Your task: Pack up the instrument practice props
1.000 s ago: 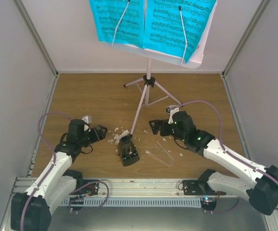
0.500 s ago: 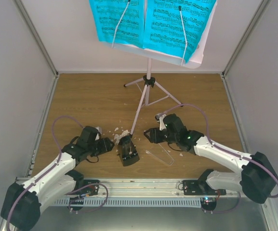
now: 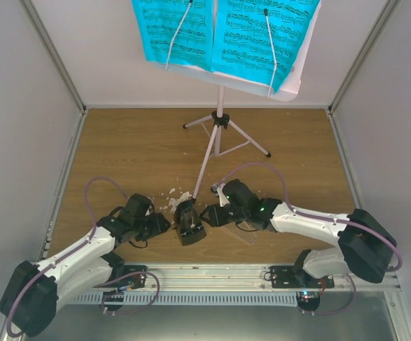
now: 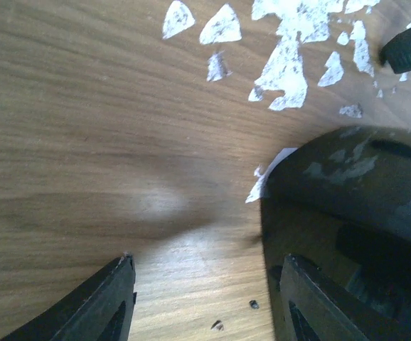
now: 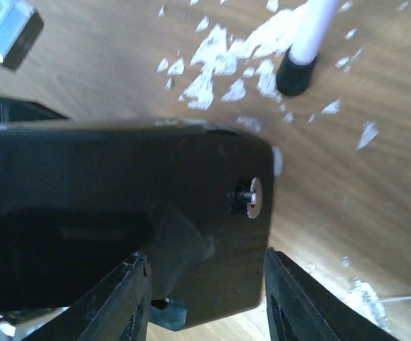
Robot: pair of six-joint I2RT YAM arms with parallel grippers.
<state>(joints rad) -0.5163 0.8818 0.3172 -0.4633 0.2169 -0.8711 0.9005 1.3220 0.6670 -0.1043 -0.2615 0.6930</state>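
Note:
The pink music stand (image 3: 220, 106) stands at the back on its thin tripod, with blue music sheets (image 3: 180, 28) clipped to its desk. The black metronome (image 3: 189, 222) lies on the wooden floor near the front. My left gripper (image 3: 164, 222) sits low at its left side. In the left wrist view, my left gripper (image 4: 208, 259) is open over bare wood, its right finger against the metronome (image 4: 355, 192). My right gripper (image 3: 207, 213) is at the metronome's right side. In the right wrist view, my right gripper (image 5: 205, 256) is open, fingers astride one end of the metronome (image 5: 120, 192).
White scraps (image 4: 287, 64) lie scattered beyond the metronome, around a black tripod foot (image 5: 296, 74). A clear cover (image 3: 248, 238) lies partly under my right arm. White walls enclose the floor on three sides. A metal rail (image 3: 212, 273) runs along the front edge.
Both arms have swung inward and down to the metronome, one on each side. Both grippers have narrowed. The metronome and the stand have not moved.

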